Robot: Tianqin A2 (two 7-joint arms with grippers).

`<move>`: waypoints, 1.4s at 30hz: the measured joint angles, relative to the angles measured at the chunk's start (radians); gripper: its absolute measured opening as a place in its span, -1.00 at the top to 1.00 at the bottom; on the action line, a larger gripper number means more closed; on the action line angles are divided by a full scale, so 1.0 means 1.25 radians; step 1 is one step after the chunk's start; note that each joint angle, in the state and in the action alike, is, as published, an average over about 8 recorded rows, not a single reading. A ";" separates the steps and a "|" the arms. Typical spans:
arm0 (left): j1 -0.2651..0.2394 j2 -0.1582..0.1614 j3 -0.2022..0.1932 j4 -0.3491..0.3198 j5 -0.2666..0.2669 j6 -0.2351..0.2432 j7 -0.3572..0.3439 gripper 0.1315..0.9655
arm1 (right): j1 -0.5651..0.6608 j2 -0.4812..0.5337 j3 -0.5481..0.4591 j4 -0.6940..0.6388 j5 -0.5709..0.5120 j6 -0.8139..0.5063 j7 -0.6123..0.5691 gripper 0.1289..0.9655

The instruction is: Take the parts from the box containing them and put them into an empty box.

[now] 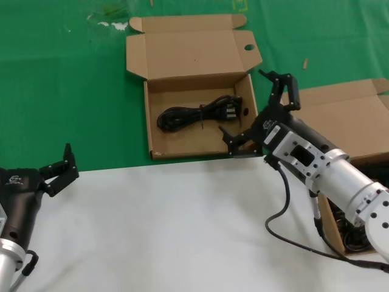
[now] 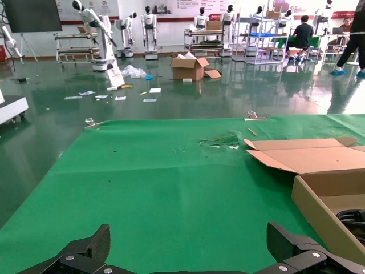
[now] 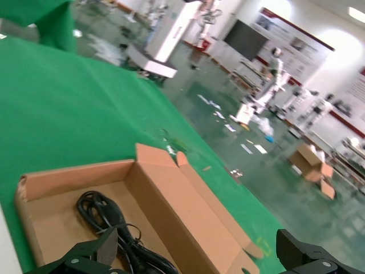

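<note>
Resting at the near left over the white sheet [image 1: 182, 231], the left gripper [image 1: 59, 171] has its jaws spread and bare. Lying centre on the green cloth [image 1: 61, 91], the carton with round holes [image 1: 243, 109] holds one black power cord [image 1: 197, 114] on its floor. Hovering at that carton's right wall, the right gripper [image 1: 258, 109] is splayed and grasps nothing; the plain-lidded carton [image 1: 346, 118] sits far right, more cords [image 1: 349, 234] dimly seen under the arm.

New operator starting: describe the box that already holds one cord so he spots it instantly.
On the green mat, find the brown open carton in the middle, just beyond the white surface. Unlike the carton at the right edge, its lid flap has a round hole, and one black cord lies inside.
</note>
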 joint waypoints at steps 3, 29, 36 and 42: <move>0.000 0.000 0.000 0.000 0.000 0.000 0.000 -1.00 | -0.018 -0.005 0.014 0.006 0.025 0.016 0.010 -1.00; 0.000 0.000 0.000 0.000 0.000 0.000 0.000 -1.00 | -0.178 -0.051 0.134 0.054 0.241 0.159 0.097 -1.00; 0.000 0.000 0.000 0.000 0.000 0.000 0.000 -1.00 | -0.220 -0.063 0.165 0.067 0.298 0.196 0.121 -1.00; 0.000 0.000 0.000 0.000 0.000 0.000 0.000 -1.00 | -0.240 -0.069 0.181 0.073 0.325 0.215 0.132 -1.00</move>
